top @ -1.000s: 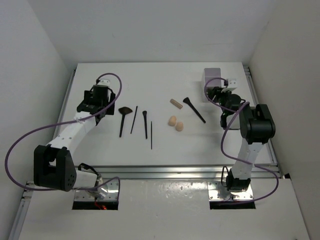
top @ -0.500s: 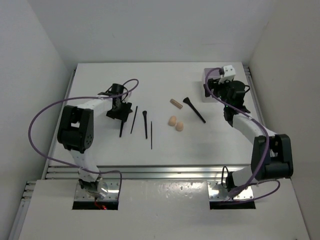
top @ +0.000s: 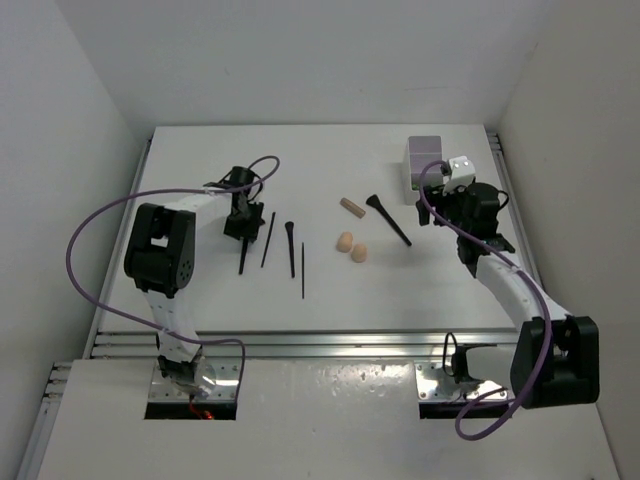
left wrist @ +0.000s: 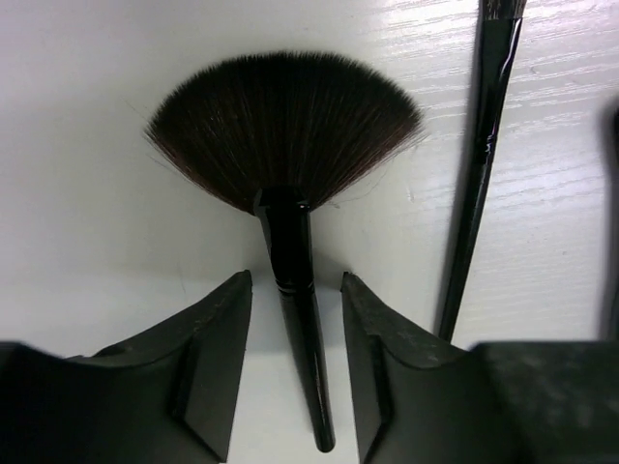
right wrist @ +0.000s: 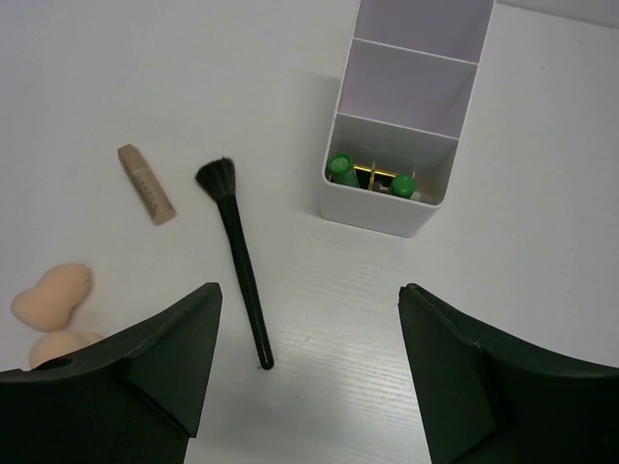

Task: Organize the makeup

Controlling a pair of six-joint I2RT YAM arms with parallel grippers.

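My left gripper (top: 241, 221) (left wrist: 295, 280) is open and low over the black fan brush (left wrist: 285, 145); the brush handle lies between the jaws with a gap on each side. A thin black brush (top: 268, 238) (left wrist: 476, 184), a small black brush (top: 290, 248) and a pencil (top: 303, 270) lie just right of it. A tan cylinder (top: 350, 207) (right wrist: 146, 183), two beige sponges (top: 345, 242) (right wrist: 50, 293) and a black brush (top: 388, 220) (right wrist: 237, 253) lie mid-table. My right gripper (top: 445, 207) (right wrist: 309, 290) is wide open and empty, above the table near that brush's handle end.
The translucent white compartment box (top: 425, 155) (right wrist: 406, 116) stands at the back right; its nearest compartment holds green-capped tubes (right wrist: 338, 166), and the other two show nothing inside. White walls enclose the table on three sides.
My left gripper has moved right and down onto the fan brush. My right gripper has drawn back from the box toward the near side.
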